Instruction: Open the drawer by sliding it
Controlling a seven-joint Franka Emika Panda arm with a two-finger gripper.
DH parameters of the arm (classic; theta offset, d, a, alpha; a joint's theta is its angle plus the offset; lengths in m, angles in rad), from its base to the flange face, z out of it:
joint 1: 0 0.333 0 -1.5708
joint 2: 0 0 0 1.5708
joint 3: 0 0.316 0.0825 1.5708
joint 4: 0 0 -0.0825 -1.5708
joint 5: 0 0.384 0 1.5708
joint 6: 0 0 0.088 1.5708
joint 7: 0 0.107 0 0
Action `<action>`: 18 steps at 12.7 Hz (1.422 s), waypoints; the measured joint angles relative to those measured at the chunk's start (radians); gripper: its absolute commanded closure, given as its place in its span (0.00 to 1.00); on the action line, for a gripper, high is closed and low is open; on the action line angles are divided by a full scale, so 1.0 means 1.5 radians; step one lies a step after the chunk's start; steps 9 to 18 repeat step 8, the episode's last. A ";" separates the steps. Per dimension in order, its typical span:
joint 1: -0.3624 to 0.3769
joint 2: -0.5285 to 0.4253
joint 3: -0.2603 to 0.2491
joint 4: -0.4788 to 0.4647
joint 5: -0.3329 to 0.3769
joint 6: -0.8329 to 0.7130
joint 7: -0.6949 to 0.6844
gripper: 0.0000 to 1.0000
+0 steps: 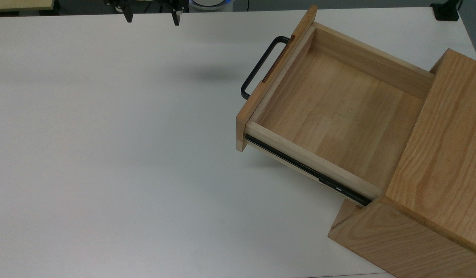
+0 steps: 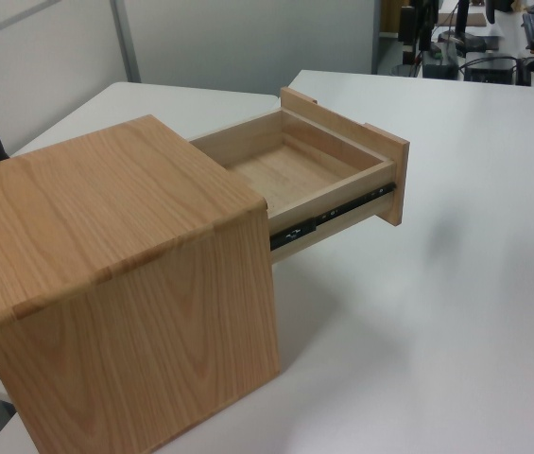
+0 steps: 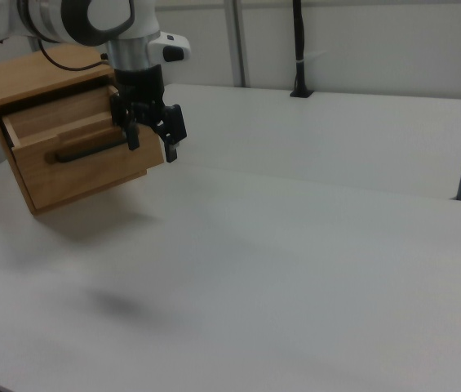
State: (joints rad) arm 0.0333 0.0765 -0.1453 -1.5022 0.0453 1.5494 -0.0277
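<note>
In the top view, the white table (image 1: pixel 118 154) spreads bare across the left and middle, matte and evenly lit, with one soft shadow smudge near its far edge. At that far edge the gripper (image 1: pixel 151 16) hangs with its two black fingertips (image 1: pixel 128 17) set well apart, holding nothing. Right of it, and well apart from it, the drawer (image 1: pixel 334 112) stands pulled far out of the oak cabinet (image 1: pixel 439 162): pale plank floor open to the light, black bar handle (image 1: pixel 259 67) jutting toward the top view's left, a black side rail (image 1: pixel 307 168) showing along its near side. The cabinet sits angled at the table's right end.

In the left view the cabinet (image 2: pixel 125 284) fills the near left, the drawer (image 2: pixel 314 170) reaching away toward desks cluttered with cables and equipment (a grey partition wall (image 2: pixel 248 43) closes the far side).

In the right view the arm's white links (image 3: pixel 91 20) rise at the far left, the gripper (image 3: pixel 150 135) hanging in front of the drawer (image 3: pixel 75 155), and a black pole (image 3: pixel 299 45) stands clamped at the table's far edge against pale wall panels.
</note>
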 measured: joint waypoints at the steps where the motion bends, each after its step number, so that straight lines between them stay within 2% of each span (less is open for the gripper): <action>1: -0.002 0.000 0.000 0.000 -0.002 -0.002 -0.001 0.00; 7: -0.028 -0.001 0.000 0.001 -0.005 -0.003 -0.001 0.00; 18: -0.029 -0.001 0.000 0.001 -0.005 -0.003 -0.001 0.00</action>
